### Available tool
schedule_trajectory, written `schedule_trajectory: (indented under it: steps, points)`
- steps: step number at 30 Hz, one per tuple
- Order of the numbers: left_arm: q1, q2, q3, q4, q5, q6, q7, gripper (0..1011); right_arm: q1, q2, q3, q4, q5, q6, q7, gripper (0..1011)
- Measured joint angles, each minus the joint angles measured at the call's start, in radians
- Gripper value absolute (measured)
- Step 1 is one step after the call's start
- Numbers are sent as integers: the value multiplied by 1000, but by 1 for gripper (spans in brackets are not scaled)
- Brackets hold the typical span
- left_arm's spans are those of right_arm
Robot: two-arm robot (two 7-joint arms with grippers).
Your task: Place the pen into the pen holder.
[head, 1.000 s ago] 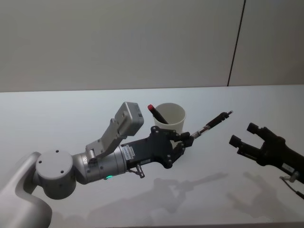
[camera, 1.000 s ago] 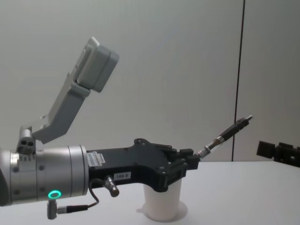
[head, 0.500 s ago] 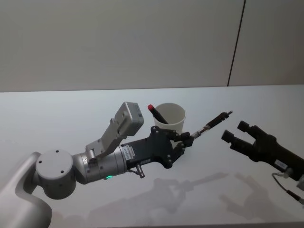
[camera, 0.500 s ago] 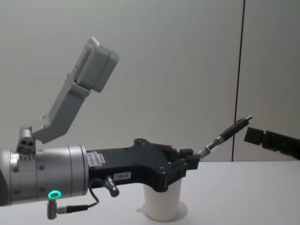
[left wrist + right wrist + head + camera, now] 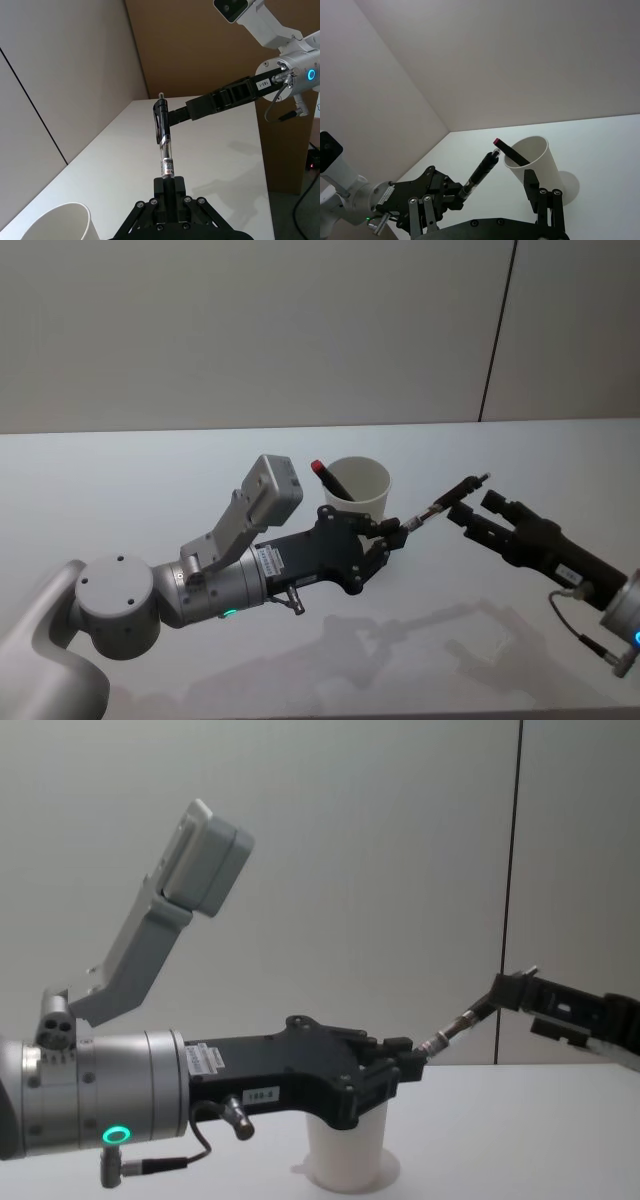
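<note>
My left gripper (image 5: 398, 528) is shut on the lower end of a black and clear pen (image 5: 440, 503), which slants up and to the right, above the table. The pen's clip end (image 5: 161, 116) sits just ahead of the spread fingers of my open right gripper (image 5: 472, 505), which reaches in from the right; I cannot tell if they touch it. The pen holder (image 5: 358, 487), a white paper cup, stands just behind the left gripper. From the chest, the cup (image 5: 345, 1155) shows below the left gripper (image 5: 410, 1060), and the pen (image 5: 465, 1017) runs up to the right gripper (image 5: 510, 992).
A dark pen with a red cap (image 5: 330, 480) leans inside the cup, its end above the rim. The white table (image 5: 150, 480) stretches left and right, with a plain wall behind. My left arm's grey body (image 5: 200, 585) takes up the near left.
The right gripper has travelled left and forward from the right edge until its fingers are close to the pen's free end. The left gripper and pen have stayed still.
</note>
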Motion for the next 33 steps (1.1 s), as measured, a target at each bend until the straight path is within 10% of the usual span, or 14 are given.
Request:
schedule_trajectory:
  steps: [22, 33]
  points:
    - [0, 0, 0, 0, 0, 0, 0, 127, 3, -25, -34, -25, 68, 51, -123, 1000]
    - [0, 0, 0, 0, 0, 0, 0, 127, 5, -26, -40, -25, 104, 52, -145, 745]
